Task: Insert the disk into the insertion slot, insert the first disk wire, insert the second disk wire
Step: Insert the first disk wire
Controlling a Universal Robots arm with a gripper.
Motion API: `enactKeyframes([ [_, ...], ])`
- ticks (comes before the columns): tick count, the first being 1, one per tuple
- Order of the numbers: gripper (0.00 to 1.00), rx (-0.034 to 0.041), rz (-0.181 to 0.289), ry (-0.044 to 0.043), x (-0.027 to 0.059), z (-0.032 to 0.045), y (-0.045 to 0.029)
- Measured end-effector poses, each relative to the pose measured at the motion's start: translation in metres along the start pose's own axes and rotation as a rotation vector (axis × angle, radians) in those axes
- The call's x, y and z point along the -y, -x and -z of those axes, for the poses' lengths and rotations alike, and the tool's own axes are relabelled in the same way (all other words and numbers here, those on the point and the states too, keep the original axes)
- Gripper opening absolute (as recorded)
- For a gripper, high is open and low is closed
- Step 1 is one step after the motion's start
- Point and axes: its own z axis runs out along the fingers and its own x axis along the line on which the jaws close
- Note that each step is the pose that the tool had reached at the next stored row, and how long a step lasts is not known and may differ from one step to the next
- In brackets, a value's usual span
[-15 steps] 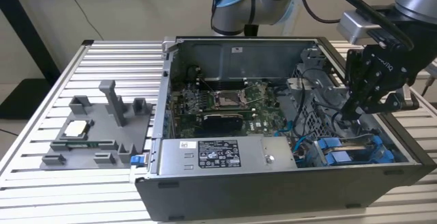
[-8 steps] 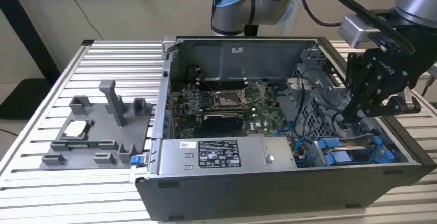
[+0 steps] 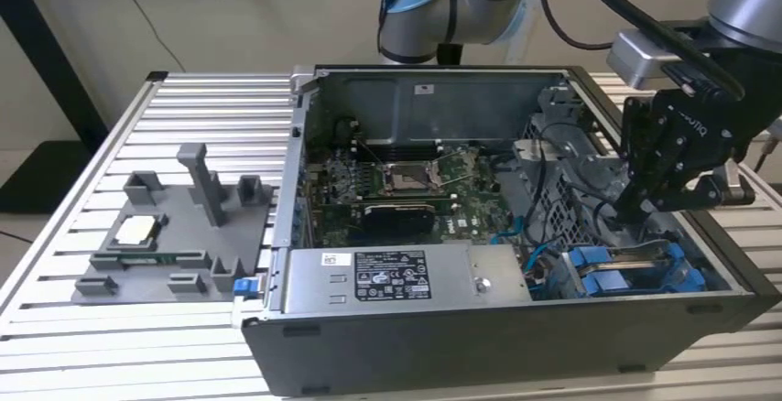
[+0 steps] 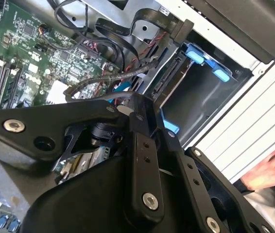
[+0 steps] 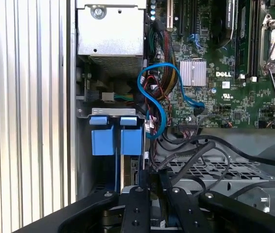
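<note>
The disk sits in the insertion slot of the drive bay at the front corner of the open computer case (image 3: 514, 351), on the exterior view's right. Its bright blue carrier (image 3: 607, 271) (image 5: 116, 140) (image 4: 196, 52) stands out there, and the disk's connector edge (image 4: 169, 80) faces the case interior. My gripper (image 3: 638, 207) (image 5: 153, 182) (image 4: 145, 110) is lowered inside the case right beside the disk. The fingers (image 5: 138, 191) stand close together. A black disk wire (image 5: 196, 148) (image 4: 103, 85) loops across the bay and ends between them.
A thin blue data cable (image 5: 163, 80) and red and black wires hang near the bay over the motherboard (image 3: 416, 177). The power supply (image 3: 391, 277) lies along the case front. A grey fixture (image 3: 171, 236) sits on the slatted table. A person's hand (image 4: 268, 170) rests outside the case.
</note>
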Motion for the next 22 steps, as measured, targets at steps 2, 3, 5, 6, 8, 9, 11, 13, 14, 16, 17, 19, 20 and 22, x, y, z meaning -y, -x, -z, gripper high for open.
enactKeyframes([
  [2, 0.19, -0.0010, 0.000, 0.0000, 0.0001, -0.0004, 0.0000],
  [3, 0.19, -0.0015, 0.000, 0.0000, 0.0001, -0.0005, 0.0000],
  [5, 0.19, -0.0028, 0.000, 0.0000, 0.0002, -0.0010, -0.0001],
  [6, 0.19, -0.0035, 0.000, 0.0000, 0.0003, -0.0013, -0.0001],
  [8, 0.19, -0.0050, 0.000, -0.0001, 0.0005, -0.0018, -0.0001],
  [9, 0.19, -0.0057, 0.000, -0.0001, 0.0007, -0.0021, -0.0002],
  [11, 0.19, -0.0063, 0.000, -0.0001, 0.0019, -0.0026, -0.0008],
  [13, 0.19, -0.0067, 0.000, -0.0001, 0.0033, -0.0031, -0.0015],
  [14, 0.19, -0.0069, 0.000, -0.0001, 0.0040, -0.0033, -0.0018],
  [16, 0.19, -0.0073, 0.000, -0.0001, 0.0054, -0.0039, -0.0024],
  [17, 0.19, -0.0076, 0.000, -0.0001, 0.0060, -0.0044, -0.0026],
  [19, 0.19, -0.0084, 0.000, -0.0001, 0.0074, -0.0050, -0.0030],
  [20, 0.19, -0.0087, 0.000, -0.0001, 0.0082, -0.0052, -0.0033],
  [22, 0.19, -0.0088, 0.000, -0.0001, 0.0098, -0.0060, -0.0039],
])
